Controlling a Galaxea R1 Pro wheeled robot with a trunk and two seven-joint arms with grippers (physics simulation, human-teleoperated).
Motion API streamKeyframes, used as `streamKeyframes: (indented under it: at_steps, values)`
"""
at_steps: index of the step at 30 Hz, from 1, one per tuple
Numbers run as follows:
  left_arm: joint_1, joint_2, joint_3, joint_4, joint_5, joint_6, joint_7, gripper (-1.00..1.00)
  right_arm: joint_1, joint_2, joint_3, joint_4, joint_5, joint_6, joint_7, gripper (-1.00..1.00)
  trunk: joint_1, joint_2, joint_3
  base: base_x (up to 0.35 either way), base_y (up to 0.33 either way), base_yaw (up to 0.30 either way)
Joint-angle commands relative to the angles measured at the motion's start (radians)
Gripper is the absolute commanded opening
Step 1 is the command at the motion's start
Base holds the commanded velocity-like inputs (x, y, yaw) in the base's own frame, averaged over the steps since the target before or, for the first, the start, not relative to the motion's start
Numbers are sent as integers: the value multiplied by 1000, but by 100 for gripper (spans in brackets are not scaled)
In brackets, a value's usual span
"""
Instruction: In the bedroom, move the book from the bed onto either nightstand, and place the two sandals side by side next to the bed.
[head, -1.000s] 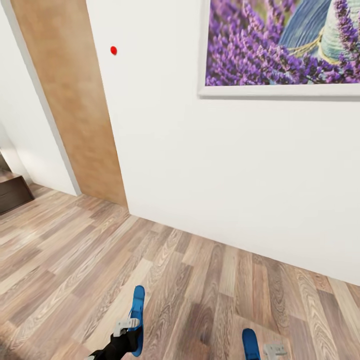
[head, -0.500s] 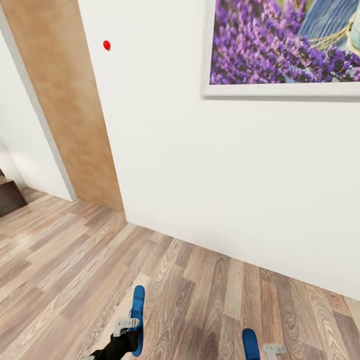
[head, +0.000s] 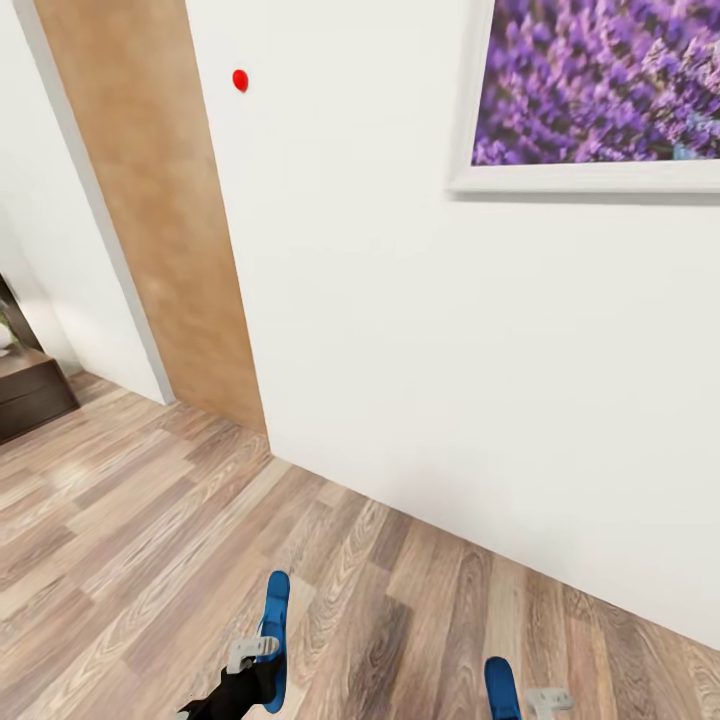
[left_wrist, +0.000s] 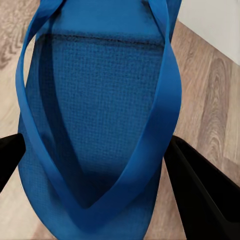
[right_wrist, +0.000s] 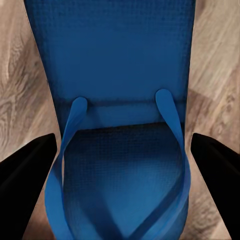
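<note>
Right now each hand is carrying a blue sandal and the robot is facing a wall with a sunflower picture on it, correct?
Not quite: the picture shows purple lavender, not sunflowers, as the head view shows. The rest holds: the left hand and right hand each carry a blue sandal.

Two blue sandals held apart above wood floor, straps up.

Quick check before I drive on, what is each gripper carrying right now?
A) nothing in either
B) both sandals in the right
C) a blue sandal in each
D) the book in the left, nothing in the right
C: the left gripper straddles one blue sandal, and the right gripper straddles the other sandal.
</note>
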Motion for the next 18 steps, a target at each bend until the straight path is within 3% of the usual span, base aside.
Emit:
streamKeyframes:
  at_steps: [1, 7, 18]
  values:
    - [-1, 0, 4, 1, 6, 0, -7, -100, -1, 0, -9, 1, 8, -3, 6, -100, 0, 0, -1, 332, 0, 4]
    - [-1, 0, 4, 1, 6, 0, -7, -100, -1, 0, -9, 1, 8, -3, 6, -100, 0, 0, -1, 332, 0, 61]
    - [-1, 0, 4, 1, 6, 0, -7, -100, -1, 0, -9, 1, 7, -3, 7, -100, 0, 0, -1, 332, 0, 257]
